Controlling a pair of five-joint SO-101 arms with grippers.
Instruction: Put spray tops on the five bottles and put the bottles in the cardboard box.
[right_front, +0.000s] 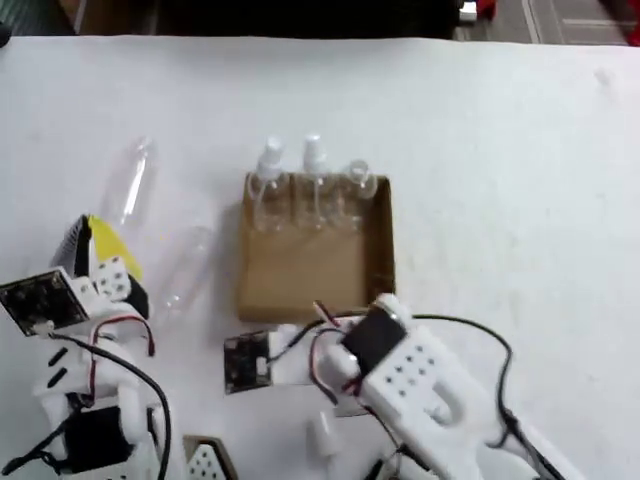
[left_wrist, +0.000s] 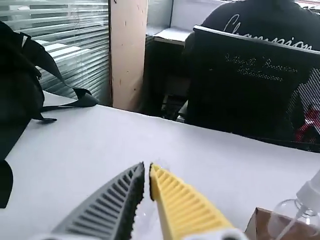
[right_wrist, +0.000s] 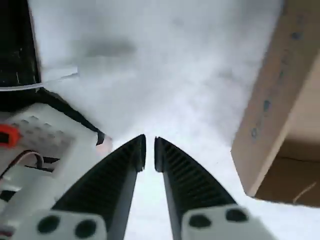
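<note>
1. The left gripper (left_wrist: 149, 172) has its grey and yellow fingers pressed together, empty, low over the table (right_front: 500, 150) to the left of the cardboard box (right_front: 312, 268).
2. The right gripper (right_wrist: 150, 147) has its black fingers almost touching, with only a slit between them and nothing in it. It is just beside the box's outer wall.
3. Three bottles (right_front: 312, 195) stand along the box's far wall. Two wear spray tops (right_front: 271, 153) and the third is bare-necked.
4. Two uncapped bottles lie on the table left of the box.
</note>
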